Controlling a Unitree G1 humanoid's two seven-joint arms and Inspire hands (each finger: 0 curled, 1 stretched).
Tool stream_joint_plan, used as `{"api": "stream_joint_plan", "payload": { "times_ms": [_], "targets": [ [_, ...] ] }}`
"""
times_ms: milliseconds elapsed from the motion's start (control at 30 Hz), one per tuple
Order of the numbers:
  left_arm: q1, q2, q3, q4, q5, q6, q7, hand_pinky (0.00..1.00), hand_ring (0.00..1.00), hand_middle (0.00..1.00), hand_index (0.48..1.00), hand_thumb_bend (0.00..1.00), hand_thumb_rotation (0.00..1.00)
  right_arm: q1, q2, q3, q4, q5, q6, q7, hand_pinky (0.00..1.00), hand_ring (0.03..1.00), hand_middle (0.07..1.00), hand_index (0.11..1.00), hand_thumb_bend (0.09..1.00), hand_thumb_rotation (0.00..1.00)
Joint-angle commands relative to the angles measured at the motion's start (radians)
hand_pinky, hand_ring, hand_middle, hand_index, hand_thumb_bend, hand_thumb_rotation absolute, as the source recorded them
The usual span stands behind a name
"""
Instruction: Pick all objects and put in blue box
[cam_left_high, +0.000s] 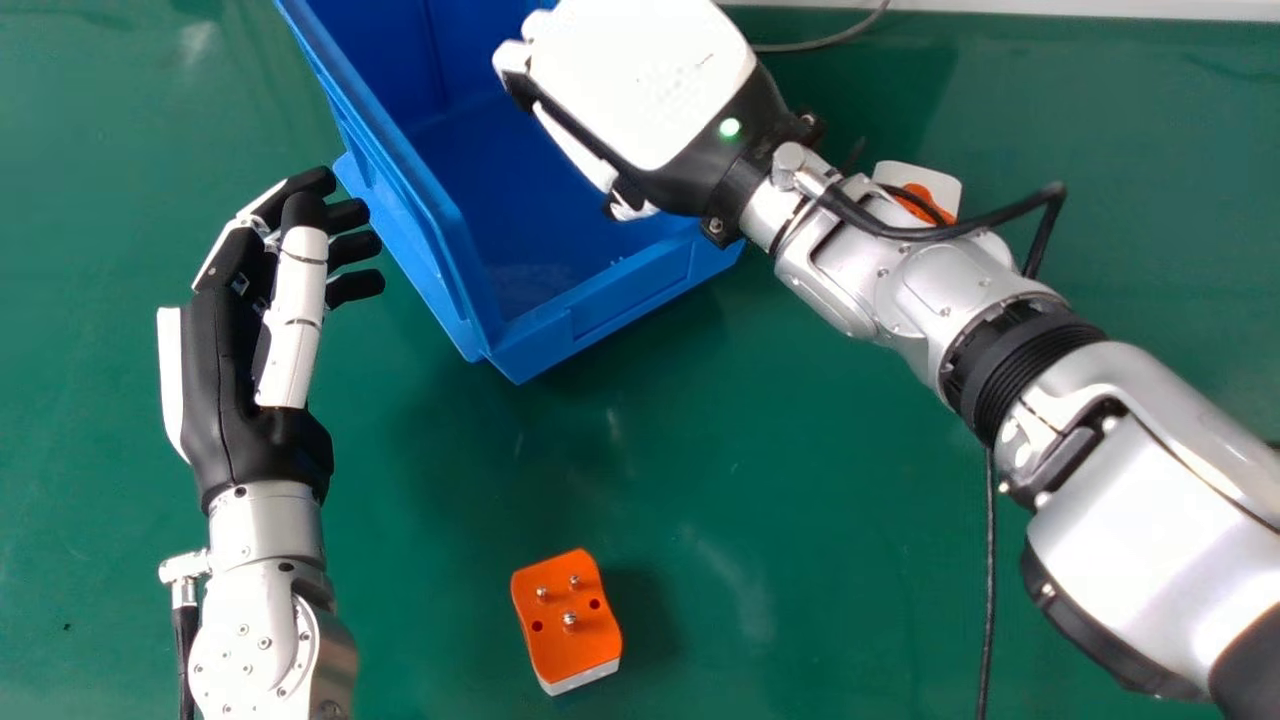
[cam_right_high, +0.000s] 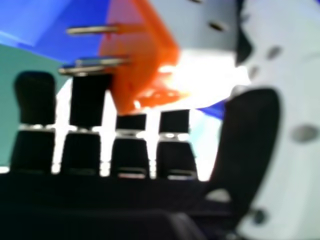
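A robot's right hand hangs over the blue box at the far side of the green tabletop, its arm slanting in from the right. An orange-and-white block with metal pins is pinched between the hand's fingers and its thumb, its orange side toward the fingers and its white side toward the thumb. A small green light glows near the wrist.

To the left, the robot's left hand is held just beside the box's left wall, its fingers relaxed, slightly bent and a little apart, its white thumb lying along the palm. On the near part of the tabletop, between the two arms, sits a second block, orange face up, with three metal pins standing upright, two dark holes in that face and a white base showing along its near edge. It lies well apart from the box. A third block, white with orange, is on the tabletop to the right of the box, partly hidden by the right arm. A dark cable runs toward the near edge at right, and a gray cord curves across the far side near a pale strip.
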Motion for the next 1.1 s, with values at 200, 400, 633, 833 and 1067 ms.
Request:
{"api": "stream_joint_plan", "payload": {
  "times_ms": [200, 400, 633, 833, 1067],
  "targets": [
    [0.001, -0.003, -0.007, -0.014, 0.010, -0.024, 0.007, 0.60, 0.64, 0.66, 0.686, 0.55, 0.62, -0.082, -0.032, 0.120, 0.028, -0.072, -0.054, -0.083, 0.29, 0.387, 0.487, 0.522, 0.512, 0.00],
    [0.000, -0.003, -0.009, -0.006, 0.009, -0.033, 0.002, 0.60, 0.64, 0.66, 0.683, 0.55, 0.62, -0.093, -0.040, 0.138, 0.040, -0.073, -0.084, -0.088, 0.28, 0.380, 0.479, 0.524, 0.512, 0.00],
    [0.003, -0.005, -0.012, -0.010, 0.014, -0.034, 0.003, 0.60, 0.64, 0.66, 0.681, 0.55, 0.61, -0.097, -0.027, 0.144, 0.049, -0.071, -0.067, -0.102, 0.27, 0.373, 0.473, 0.526, 0.512, 0.00],
    [0.008, -0.011, -0.015, -0.016, 0.016, -0.032, 0.010, 0.60, 0.64, 0.66, 0.681, 0.55, 0.61, -0.092, -0.010, 0.123, 0.052, -0.047, -0.060, -0.067, 0.27, 0.368, 0.467, 0.528, 0.512, 0.00],
    [0.012, -0.011, -0.018, -0.024, 0.015, -0.027, 0.006, 0.60, 0.64, 0.66, 0.680, 0.55, 0.61, -0.090, -0.004, 0.123, 0.055, -0.051, -0.033, -0.078, 0.26, 0.367, 0.461, 0.527, 0.512, 0.00]
  ]
}}
